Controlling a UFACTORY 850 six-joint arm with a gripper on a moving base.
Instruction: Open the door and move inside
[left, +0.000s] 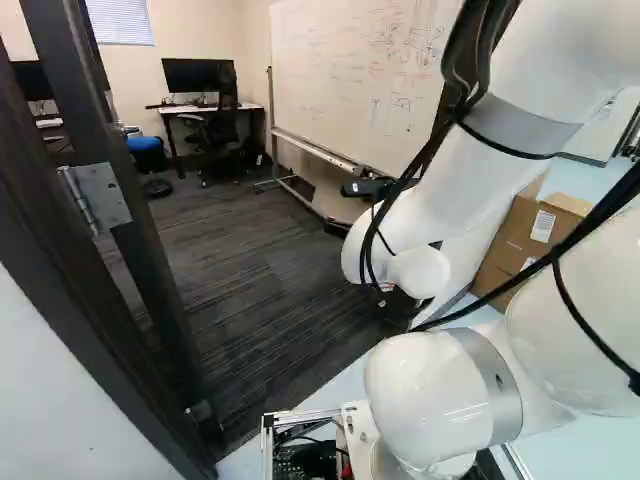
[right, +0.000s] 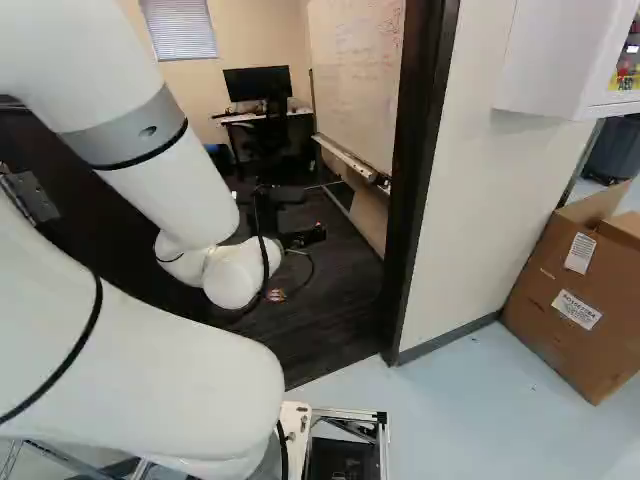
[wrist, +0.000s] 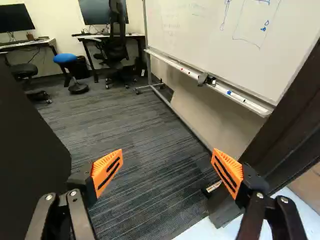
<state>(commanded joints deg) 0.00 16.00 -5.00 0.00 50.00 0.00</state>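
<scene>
The gripper (right: 302, 238) shows dark and small beyond the white arm in the right base view, over the room's carpet. Seen from the wrist, the gripper (wrist: 167, 152) is open, with its orange pads wide apart and only carpet visible between them. The dark door (left: 142, 240) stands swung open into the room, its hinge (left: 97, 195) showing in the left base view. In the wrist view the door (wrist: 30, 160) lies beside one finger, and the door frame (wrist: 282, 145) rises beyond the other. The arm reaches through the doorway; the door handle cannot be made out.
A whiteboard (wrist: 200, 35) on a wheeled stand lines one side of the room. Desks, monitors, an office chair (wrist: 116, 50) and a blue stool (wrist: 63, 58) stand at the back. Outside, a cardboard box (right: 570, 290) sits by the wall (right: 480, 200), near a white cabinet (right: 550, 60).
</scene>
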